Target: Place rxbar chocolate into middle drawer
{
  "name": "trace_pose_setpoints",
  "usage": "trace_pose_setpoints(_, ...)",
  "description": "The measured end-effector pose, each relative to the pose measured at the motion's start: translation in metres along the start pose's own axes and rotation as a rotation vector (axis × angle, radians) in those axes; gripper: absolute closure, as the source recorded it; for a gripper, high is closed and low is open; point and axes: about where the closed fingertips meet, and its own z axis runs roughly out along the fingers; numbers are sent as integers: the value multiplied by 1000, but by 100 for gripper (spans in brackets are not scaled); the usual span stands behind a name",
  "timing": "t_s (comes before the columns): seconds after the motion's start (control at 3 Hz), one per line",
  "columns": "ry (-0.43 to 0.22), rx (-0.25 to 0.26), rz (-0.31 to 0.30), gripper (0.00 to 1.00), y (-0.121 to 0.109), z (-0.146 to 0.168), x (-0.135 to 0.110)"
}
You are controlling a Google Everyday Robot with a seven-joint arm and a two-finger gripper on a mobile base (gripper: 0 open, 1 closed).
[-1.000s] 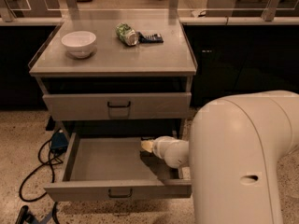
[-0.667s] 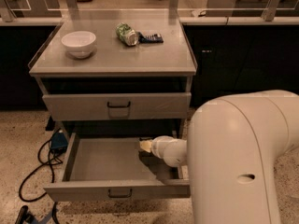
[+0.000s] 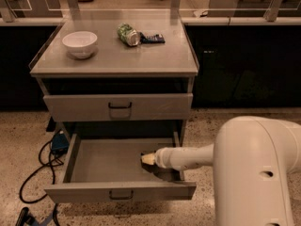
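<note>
The middle drawer [image 3: 94,161] is the lowest one and is pulled open, its grey front with a dark handle facing me. My gripper [image 3: 148,159] reaches in from the right and sits low over the drawer floor at its right side. A dark flat patch [image 3: 162,172] lies on the floor just under the gripper; I cannot tell whether it is the rxbar chocolate or a shadow. No rxbar chocolate shows clearly anywhere else.
The cabinet top [image 3: 117,58] holds a white bowl [image 3: 80,43], a tipped green can [image 3: 127,34] and a dark blue wrapped bar [image 3: 152,38]. The drawer above [image 3: 117,107] is closed. Black cables [image 3: 40,168] lie on the floor at the left. My arm's white body [image 3: 258,173] fills the lower right.
The gripper has sunk slightly lower into the open drawer. The arm's white body has shifted right and down in the picture. The things on top have not moved.
</note>
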Motion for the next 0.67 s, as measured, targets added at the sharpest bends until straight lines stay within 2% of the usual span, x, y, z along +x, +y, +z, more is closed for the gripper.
trace_pose_setpoints(0.33,54,-19,20,100,-2,7,18)
trace_pose_setpoints(0.67,54,-19,20,100,-2,7,18)
